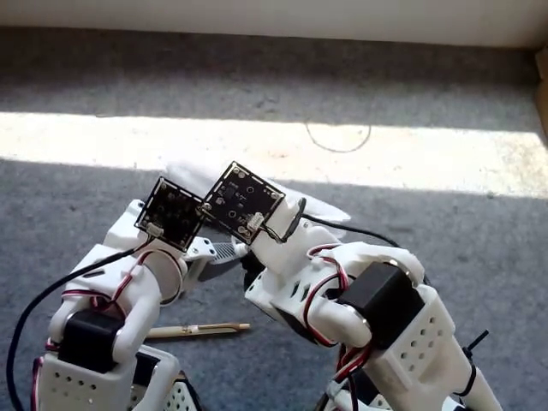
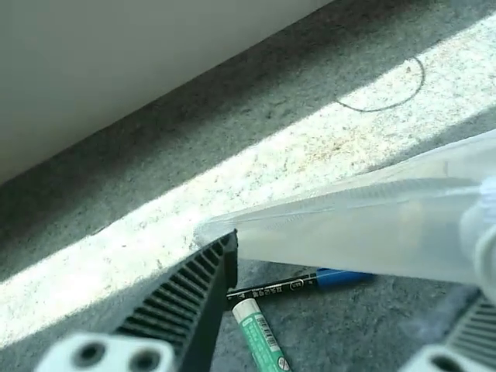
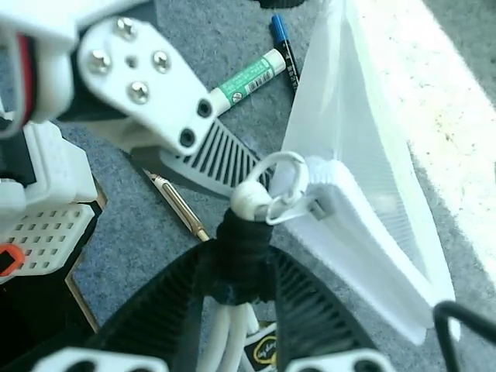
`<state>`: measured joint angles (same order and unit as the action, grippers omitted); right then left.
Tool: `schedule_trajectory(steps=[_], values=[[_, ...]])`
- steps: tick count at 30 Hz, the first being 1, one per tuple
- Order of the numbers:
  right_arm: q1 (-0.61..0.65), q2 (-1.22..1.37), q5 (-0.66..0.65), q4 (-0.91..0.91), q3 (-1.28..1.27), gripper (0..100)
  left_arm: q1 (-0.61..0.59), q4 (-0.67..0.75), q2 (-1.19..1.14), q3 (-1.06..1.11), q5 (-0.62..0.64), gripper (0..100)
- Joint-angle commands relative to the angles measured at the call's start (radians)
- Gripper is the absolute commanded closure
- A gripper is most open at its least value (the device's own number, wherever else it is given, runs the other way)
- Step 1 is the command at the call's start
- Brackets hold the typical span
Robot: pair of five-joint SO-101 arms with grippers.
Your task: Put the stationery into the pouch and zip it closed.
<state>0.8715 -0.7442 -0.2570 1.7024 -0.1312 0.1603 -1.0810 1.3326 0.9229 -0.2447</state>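
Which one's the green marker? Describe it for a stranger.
Find the translucent white pouch over the grey carpet. By its edge lies the marker: thick, white, green-labelled, unlike the thin black blue-capped pen beside it.

The surface (image 1: 445, 257) is grey and carpet-like, and at its far edge it meets a pale wall (image 1: 257, 15). A bright band of sunlight (image 1: 428, 158) runs across it from left to right in the far half. A thin loop (image 1: 338, 137) of thread or wire lies in that band, right of centre. A gold pen (image 1: 197, 329) lies flat at the near left, pointing left to right. A black pen (image 2: 298, 284) with a blue cap and a green-and-white marker (image 2: 260, 333) lie on the grey part, the marker's end just beside the pen.
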Motion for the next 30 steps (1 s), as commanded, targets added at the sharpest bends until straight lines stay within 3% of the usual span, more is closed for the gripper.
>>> schedule_trajectory(steps=[1,14,20,27,30], values=[[-0.001,-0.024,-0.038,0.031,0.065,99.2,0.021,0.048,0.008,0.001,0.009,57],[0.001,-0.025,-0.120,0.022,0.105,99.1,0.170,0.040,0.008,0.004,0.009,57],[0.071,-0.025,-0.114,0.024,0.105,99.1,0.213,0.048,0.008,0.064,0.009,57],[0.067,-0.025,-0.110,0.022,0.105,99.1,0.206,0.040,0.008,0.071,0.015,57],[0.012,-0.025,-0.109,0.013,0.105,99.1,0.182,0.041,0.008,0.070,0.017,64]])
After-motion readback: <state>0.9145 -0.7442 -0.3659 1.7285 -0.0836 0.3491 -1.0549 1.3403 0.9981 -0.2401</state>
